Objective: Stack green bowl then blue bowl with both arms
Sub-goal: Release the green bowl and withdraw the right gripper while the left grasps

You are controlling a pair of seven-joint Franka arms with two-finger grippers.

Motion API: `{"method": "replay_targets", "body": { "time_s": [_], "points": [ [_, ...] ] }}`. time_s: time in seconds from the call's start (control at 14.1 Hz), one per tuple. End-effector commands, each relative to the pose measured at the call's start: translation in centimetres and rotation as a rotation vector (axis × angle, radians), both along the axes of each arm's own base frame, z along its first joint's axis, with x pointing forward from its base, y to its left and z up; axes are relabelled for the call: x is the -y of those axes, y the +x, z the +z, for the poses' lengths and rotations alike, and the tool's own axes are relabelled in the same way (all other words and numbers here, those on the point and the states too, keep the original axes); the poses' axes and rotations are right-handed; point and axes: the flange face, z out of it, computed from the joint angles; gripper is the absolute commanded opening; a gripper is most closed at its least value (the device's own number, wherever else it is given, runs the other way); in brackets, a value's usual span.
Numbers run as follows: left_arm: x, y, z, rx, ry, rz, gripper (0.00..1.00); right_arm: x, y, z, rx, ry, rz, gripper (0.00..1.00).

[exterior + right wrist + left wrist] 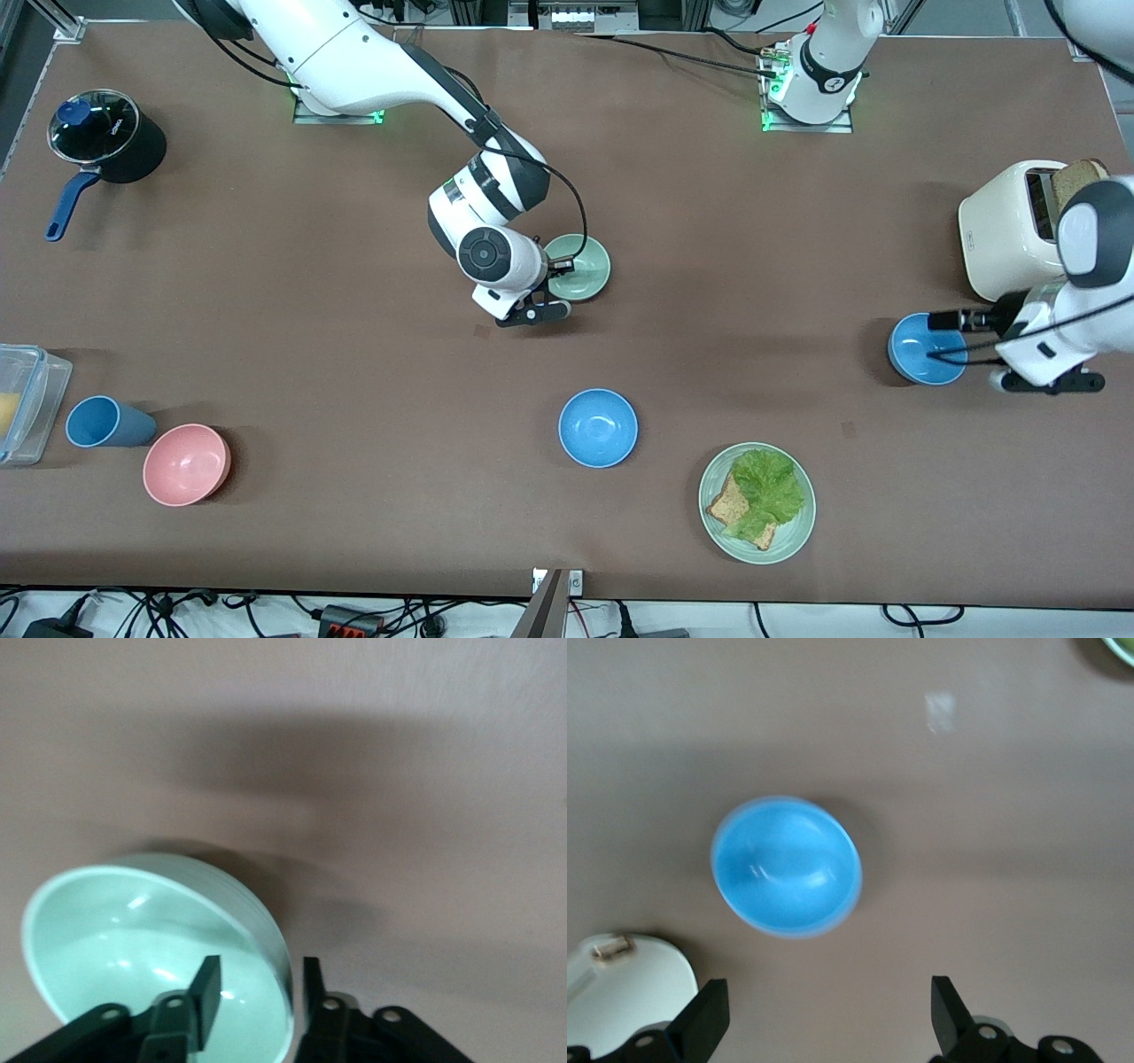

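The green bowl (586,270) (115,939) sits on the table in the middle, toward the robots' bases. My right gripper (560,263) (260,967) is open and straddles its rim, one finger inside the bowl and one outside, with a gap at the rim. One blue bowl (921,354) (786,865) sits beside the toaster at the left arm's end. My left gripper (941,337) (828,992) hovers over its edge, open wide and holding nothing. A second blue bowl (598,428) sits alone, nearer the front camera than the green bowl.
A cream toaster (1010,230) (620,992) with a bread slice stands by the left arm. A pale green plate (797,540) with lettuce and toast lies near the front edge. A pink bowl (186,463), blue cup (102,422), clear container (27,403) and black pot (106,137) stand at the right arm's end.
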Motion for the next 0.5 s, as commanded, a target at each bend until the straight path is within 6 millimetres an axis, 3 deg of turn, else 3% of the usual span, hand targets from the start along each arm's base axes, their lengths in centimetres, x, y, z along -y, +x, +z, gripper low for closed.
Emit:
{"method": "replay_targets", "body": {
  "time_s": [0.0, 0.14, 0.28, 0.43],
  "points": [
    [-1.5, 1.5, -2.7, 0.009, 0.045, -0.036, 1.00, 1.8, 2.3, 6.8, 0.044, 0.004, -0.036, 1.00],
    [-1.9, 2.2, -4.9, 0.024, 0.068, -0.074, 1.00, 5.5, 4.6, 11.8, 0.094, -0.054, -0.054, 1.00],
    [-4.6, 2.2, -7.2, 0.029, 0.041, -0.125, 1.00, 8.7, 5.8, 16.1, 0.142, -0.098, -0.070, 1.00],
    [-6.3, 2.1, -7.9, 0.035, 0.021, -0.165, 1.00, 13.5, 7.5, 19.6, 0.150, -0.134, -0.127, 1.00]
  ]
}}
